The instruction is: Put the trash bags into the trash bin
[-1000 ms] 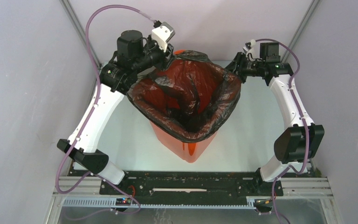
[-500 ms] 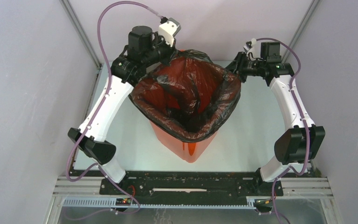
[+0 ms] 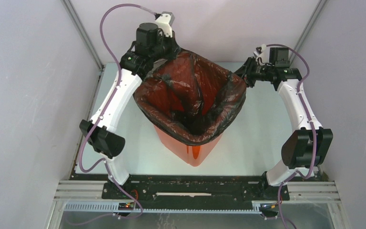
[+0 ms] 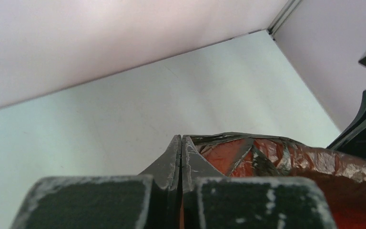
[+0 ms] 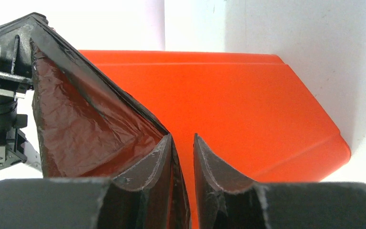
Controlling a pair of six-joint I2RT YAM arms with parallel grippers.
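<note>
The orange trash bin [image 3: 191,153] stands mid-table with the black trash bag [image 3: 190,90] lining it, the bag's mouth spread wider than the rim. My left gripper [image 3: 170,51] is at the bag's far left corner; in the left wrist view [image 4: 181,139] its jaws are pressed together on the bag's edge [image 4: 276,152]. My right gripper [image 3: 243,74] is at the bag's far right corner. In the right wrist view [image 5: 182,138] its jaws stand a little apart, with the bag film [image 5: 86,124] lying against the left finger [image 5: 157,157] and the bin's side [image 5: 228,95] beyond.
Grey enclosure walls stand close behind and beside both arms. The pale table top [image 3: 262,129] shows around the bin. The black rail [image 3: 195,188] with the arm bases runs along the near edge.
My left arm has swung farther back and to the right, drawing the bag's far left corner taut. My right gripper has closed further at the far right corner.
</note>
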